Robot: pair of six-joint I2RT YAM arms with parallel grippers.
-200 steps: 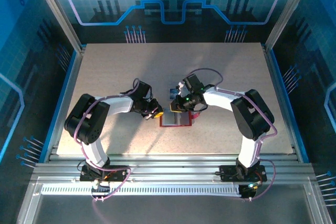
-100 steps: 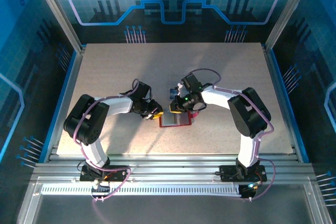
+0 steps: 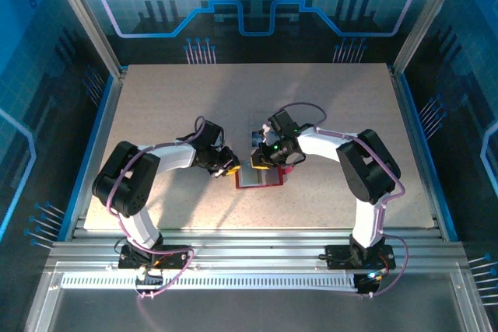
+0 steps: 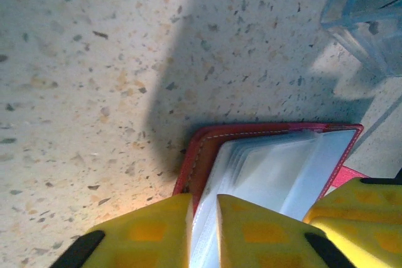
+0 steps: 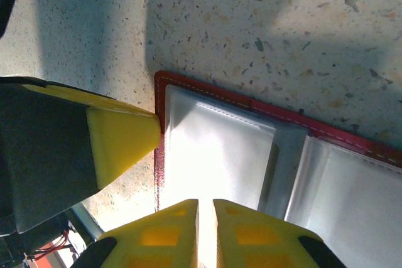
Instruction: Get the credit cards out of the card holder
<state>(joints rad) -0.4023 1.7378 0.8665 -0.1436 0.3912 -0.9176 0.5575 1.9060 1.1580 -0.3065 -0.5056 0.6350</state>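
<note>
The red card holder (image 3: 261,179) lies open on the table, its clear grey pockets (image 5: 213,155) facing up. My left gripper (image 4: 204,202) is closing on the stack of plastic pockets at the holder's left edge (image 4: 195,161). From the other side, my right gripper (image 5: 206,205) is slightly open, its tips resting on the left-hand pocket. The left gripper's yellow finger (image 5: 119,139) touches the holder's red corner. A small blue credit card (image 3: 256,138) lies on the table just beyond the holder. No card shows through the pockets.
A pale translucent edge (image 4: 370,10) lies on the speckled table (image 3: 179,106) beyond the holder. A red tab (image 4: 349,177) sticks out at the holder's right side. Both arms meet over the holder at the table's middle.
The left gripper has hardly moved at the holder's left edge. The right gripper and the holder have hardly moved.
</note>
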